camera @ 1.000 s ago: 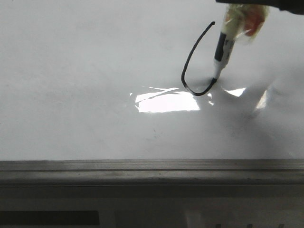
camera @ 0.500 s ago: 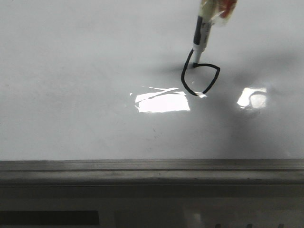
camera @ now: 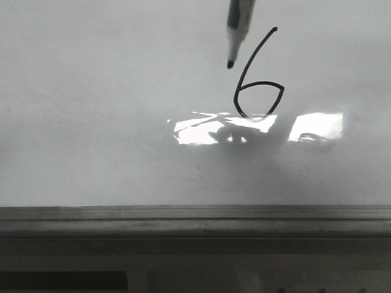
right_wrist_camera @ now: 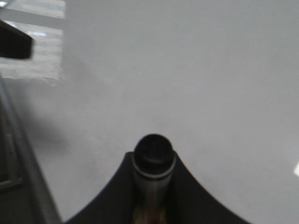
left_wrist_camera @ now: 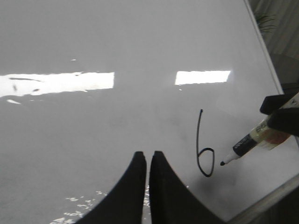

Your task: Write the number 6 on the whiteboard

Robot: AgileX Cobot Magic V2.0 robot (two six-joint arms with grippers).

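A black number 6 [camera: 255, 85] is drawn on the glossy whiteboard [camera: 98, 91]; it also shows in the left wrist view [left_wrist_camera: 203, 149]. My right gripper [right_wrist_camera: 154, 161] is shut on a marker [right_wrist_camera: 154, 156] with a white and black barrel. In the front view the marker [camera: 237, 27] hangs from the top edge, its black tip lifted off the board just left of the 6. In the left wrist view the marker [left_wrist_camera: 247, 144] points at the 6's loop. My left gripper [left_wrist_camera: 145, 155] is shut and empty, over the board left of the 6.
A grey metal strip [camera: 195, 215] runs along the whiteboard's near edge. Bright glare patches [camera: 208, 129] lie just below the 6. The board's right edge [left_wrist_camera: 264, 44] shows in the left wrist view.
The marker closed the loop of the 6, then lifted off the board and moved up and to the left. The full upper stroke shows again.
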